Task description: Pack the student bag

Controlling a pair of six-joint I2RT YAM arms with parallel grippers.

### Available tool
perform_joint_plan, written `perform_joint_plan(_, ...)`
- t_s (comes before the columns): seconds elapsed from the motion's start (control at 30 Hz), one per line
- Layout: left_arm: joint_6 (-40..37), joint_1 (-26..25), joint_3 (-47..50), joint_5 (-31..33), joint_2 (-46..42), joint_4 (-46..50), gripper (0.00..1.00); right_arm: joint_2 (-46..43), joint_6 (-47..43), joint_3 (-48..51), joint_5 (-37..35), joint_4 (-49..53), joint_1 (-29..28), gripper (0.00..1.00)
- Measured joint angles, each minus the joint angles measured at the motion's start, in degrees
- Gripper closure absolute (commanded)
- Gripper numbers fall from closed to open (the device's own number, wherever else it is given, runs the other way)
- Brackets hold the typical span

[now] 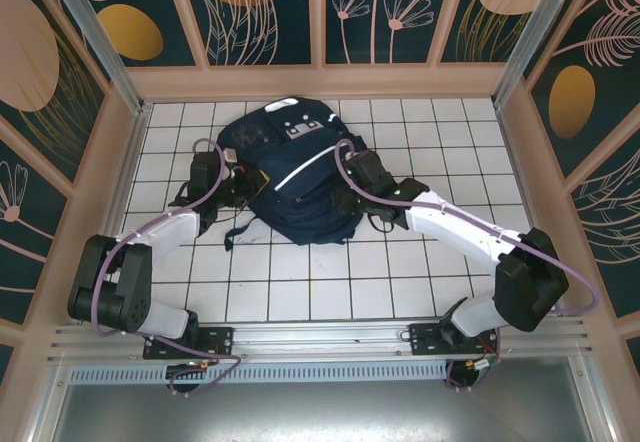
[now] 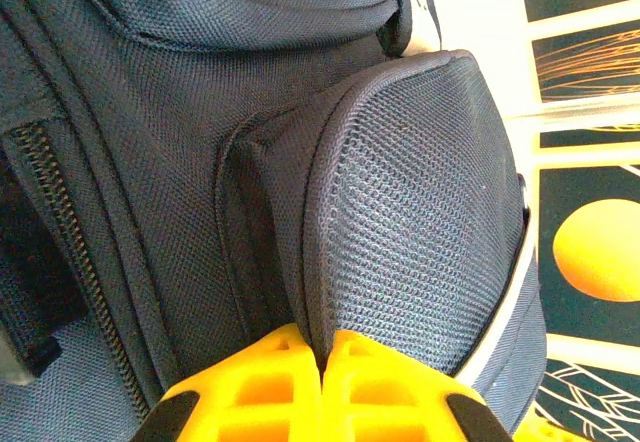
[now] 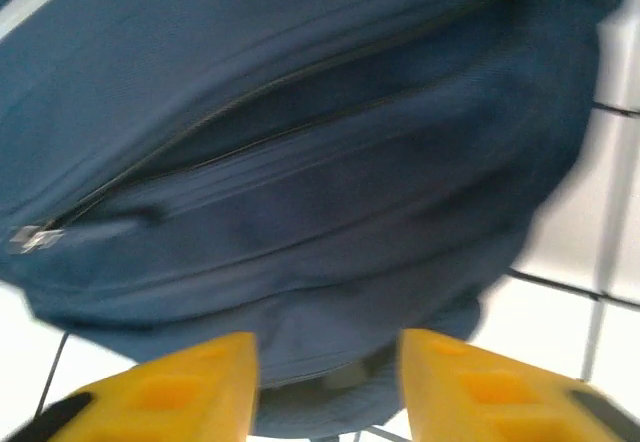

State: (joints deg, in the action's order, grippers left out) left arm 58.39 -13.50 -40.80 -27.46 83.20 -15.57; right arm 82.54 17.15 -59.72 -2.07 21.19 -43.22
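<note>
The student bag (image 1: 290, 177), a navy backpack with a thin white stripe and white patches near its top, lies flat on the white tiles at the middle back. My left gripper (image 1: 238, 184) is at the bag's left side. In the left wrist view its yellow fingers (image 2: 270, 382) are shut on the hem of the bag's mesh side pocket (image 2: 420, 212), and my left gripper (image 2: 325, 350) pinches that fold. My right gripper (image 1: 347, 198) is at the bag's right lower side. In the blurred right wrist view my right gripper (image 3: 328, 350) stands open, with the bag's (image 3: 300, 162) lower edge between the spread fingers, unpinched.
The tiled table (image 1: 300, 282) is boxed in by a low beige ledge (image 1: 320, 82) and patterned walls at the back and both sides. A metal rail (image 1: 320, 337) runs along the near edge by the arm bases. Dark straps (image 1: 235, 232) trail from the bag's lower left.
</note>
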Motion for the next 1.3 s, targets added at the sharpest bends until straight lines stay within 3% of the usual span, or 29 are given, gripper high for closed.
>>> perform_joint_plan(0.27, -0.7, 0.0, -2.1, 1.0, 0.9, 2.2, 1.0, 3.2, -7.8, 0.4, 12.5, -8.3, -0.4, 0.33)
perform_joint_plan(0.77, -0.7, 0.0, -2.2, 0.9, 0.9, 2.4, 1.0, 14.7, -10.3, -4.9, 15.5, -15.5, -0.3, 0.31)
perform_joint_plan(0.87, -0.7, 0.0, -2.2, 0.9, 0.9, 2.4, 1.0, 15.6, -11.1, -5.2, 16.3, -16.3, -0.3, 0.35)
perform_joint_plan(1.0, -0.7, 0.0, -2.2, 0.9, 0.9, 2.3, 1.0, 15.8, -12.1, -5.2, 17.2, -16.7, -0.4, 0.56)
perform_joint_plan(1.07, -0.7, 0.0, -2.2, 0.9, 0.9, 2.3, 1.0, 15.8, -12.5, -5.2, 17.1, -16.7, -0.9, 0.62)
perform_joint_plan(1.3, -0.3, 0.1, -2.2, 0.9, 0.9, 2.3, 1.0, 15.9, -13.9, -5.2, 17.0, -16.7, -1.5, 0.64)
